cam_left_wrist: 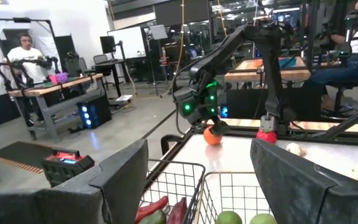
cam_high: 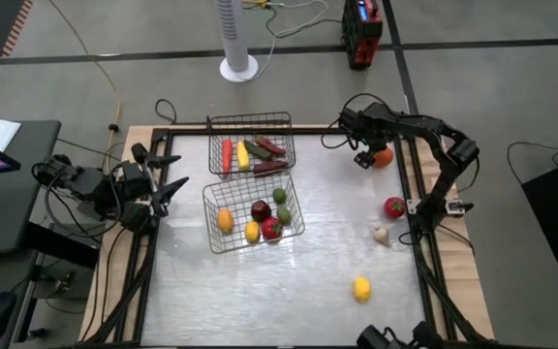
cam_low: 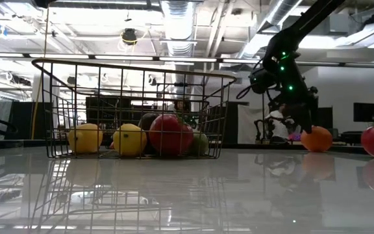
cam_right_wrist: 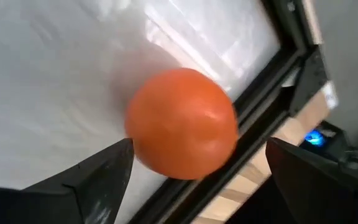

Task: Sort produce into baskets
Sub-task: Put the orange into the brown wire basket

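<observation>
Right gripper spread wide around the orange at the table's far right edge; left gripper open and empty at the left side.

On the glossy white table, nearest lies a lemon, then a pale garlic bulb and a red tomato by the right rail. At centre, the near basket holds round fruit; the far basket holds long vegetables, a carrot and corn lying near-to-far, a chili slanted. The orange sits against the black frame, between the fingers but not visibly gripped. Beyond, workbenches and seated people under bright ceiling lights.
</observation>
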Robot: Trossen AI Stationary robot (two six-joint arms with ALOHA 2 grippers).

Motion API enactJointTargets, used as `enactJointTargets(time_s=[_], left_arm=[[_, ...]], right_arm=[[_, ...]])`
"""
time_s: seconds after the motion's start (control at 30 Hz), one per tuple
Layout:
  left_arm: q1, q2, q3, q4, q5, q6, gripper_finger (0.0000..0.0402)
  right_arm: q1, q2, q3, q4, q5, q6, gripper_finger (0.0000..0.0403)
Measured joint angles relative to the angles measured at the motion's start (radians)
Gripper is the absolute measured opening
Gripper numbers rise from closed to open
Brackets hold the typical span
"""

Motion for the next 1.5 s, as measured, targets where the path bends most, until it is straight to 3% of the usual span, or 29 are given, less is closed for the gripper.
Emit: enactJointTargets(time_s=[0.3, 0.53, 0.83, 1.0, 1.33, 1.5], left_arm=[[0.000, 0.000, 0.000, -0.013, 0.000, -0.001, 0.0272], [0.000, 0.000, 0.000, -0.014, 0.000, 0.000, 0.0272], [0.000, 0.000, 0.000, -0.013, 0.000, 0.005, 0.0272], [0.000, 0.000, 0.000, -0.013, -0.003, 0.016, 0.0272], [0.000, 0.000, 0.000, -0.012, -0.003, 0.007, 0.0272], [0.000, 0.000, 0.000, -0.012, -0.003, 0.007, 0.0272]], right_arm=[[-0.052, 0.000, -0.093, 0.094, -0.084, 0.003, 0.0389], [-0.046, -0.002, -0.125, 0.116, -0.071, 0.003, 0.0371], [0.000, 0.001, -0.108, 0.034, -0.110, 0.061, 0.0336], [0.117, 0.002, -0.031, -0.141, -0.250, 0.138, 0.0336], [0.436, 0.002, 0.228, -0.199, -0.733, 0.172, 0.0337], [0.570, 0.001, 0.394, -0.201, -0.778, 0.199, 0.0337]])
